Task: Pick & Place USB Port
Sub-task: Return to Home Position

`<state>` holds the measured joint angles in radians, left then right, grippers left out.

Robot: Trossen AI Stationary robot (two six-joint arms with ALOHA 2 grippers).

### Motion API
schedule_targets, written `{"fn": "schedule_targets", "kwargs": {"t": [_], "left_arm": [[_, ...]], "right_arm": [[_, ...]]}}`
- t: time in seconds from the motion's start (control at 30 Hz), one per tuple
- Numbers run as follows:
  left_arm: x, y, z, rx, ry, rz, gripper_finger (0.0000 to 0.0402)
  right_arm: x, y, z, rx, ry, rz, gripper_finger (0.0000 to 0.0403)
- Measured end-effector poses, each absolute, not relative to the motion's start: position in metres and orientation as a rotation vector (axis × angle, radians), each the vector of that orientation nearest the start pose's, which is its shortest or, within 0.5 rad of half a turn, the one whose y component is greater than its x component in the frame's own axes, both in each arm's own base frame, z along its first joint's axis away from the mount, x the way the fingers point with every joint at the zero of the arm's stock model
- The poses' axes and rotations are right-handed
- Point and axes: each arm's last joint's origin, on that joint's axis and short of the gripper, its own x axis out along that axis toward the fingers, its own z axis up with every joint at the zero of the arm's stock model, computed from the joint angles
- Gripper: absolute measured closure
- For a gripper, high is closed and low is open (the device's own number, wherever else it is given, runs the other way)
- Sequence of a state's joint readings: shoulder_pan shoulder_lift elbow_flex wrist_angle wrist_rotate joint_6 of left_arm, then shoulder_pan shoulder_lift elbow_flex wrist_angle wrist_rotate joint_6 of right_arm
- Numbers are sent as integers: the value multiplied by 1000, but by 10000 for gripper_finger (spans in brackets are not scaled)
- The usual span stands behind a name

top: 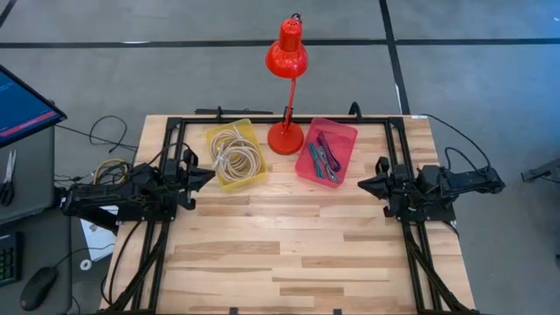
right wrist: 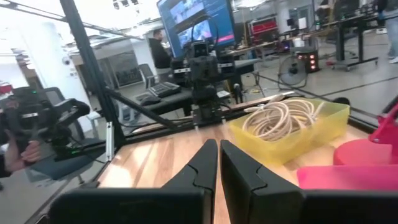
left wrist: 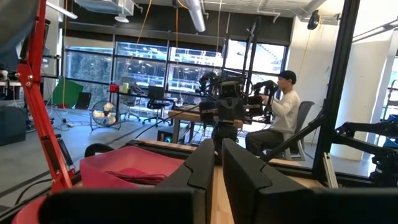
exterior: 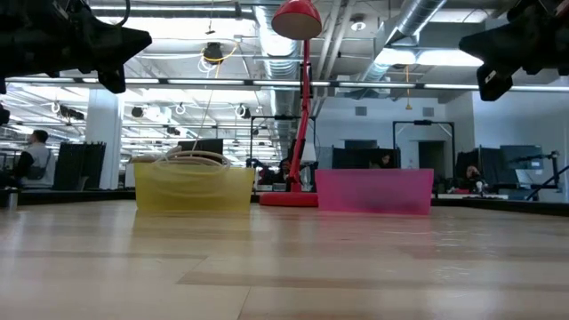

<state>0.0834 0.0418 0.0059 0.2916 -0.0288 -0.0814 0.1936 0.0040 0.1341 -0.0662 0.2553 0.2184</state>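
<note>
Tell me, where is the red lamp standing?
In the high view, the red lamp stands at the far middle of the table, its round base between the yellow bin on the left and the pink bin on the right.

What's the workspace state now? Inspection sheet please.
Surface: wooden table, nothing seen loose on it.
Job's things: yellow bin holds coiled light brown cables; pink bin holds teal, grey and purple cables.
Clutter: red lamp between the bins.
Grippers: left gripper and right gripper shut, empty, at opposite table sides.
Cables: wiring bundle off the table's left edge.
Surroundings: monitor at left; seated person in the room.
</note>
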Motion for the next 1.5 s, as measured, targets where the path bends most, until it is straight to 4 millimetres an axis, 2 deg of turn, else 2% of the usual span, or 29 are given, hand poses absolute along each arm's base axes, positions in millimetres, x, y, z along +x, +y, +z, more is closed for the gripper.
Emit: {"fn": "schedule_targets", "kwargs": {"t": [0.2,0.47,0.73,1.0,1.5], "left_arm": [[96,9,190,-79,-257,101,369],[96,9,190,-79,-257,101,369],[96,9,190,-102,-258,98,369],[96,9,190,-102,-259,98,369],[96,9,190,-101,-257,98,369]], "right_arm": [[87,11,203,222,-71,-10,390],[87,2,204,184,-90,-103,390],[87,-7,203,197,-90,-94,390],[97,-10,169,270,-27,-95,390],[97,-10,167,209,-23,-98,391]]}}
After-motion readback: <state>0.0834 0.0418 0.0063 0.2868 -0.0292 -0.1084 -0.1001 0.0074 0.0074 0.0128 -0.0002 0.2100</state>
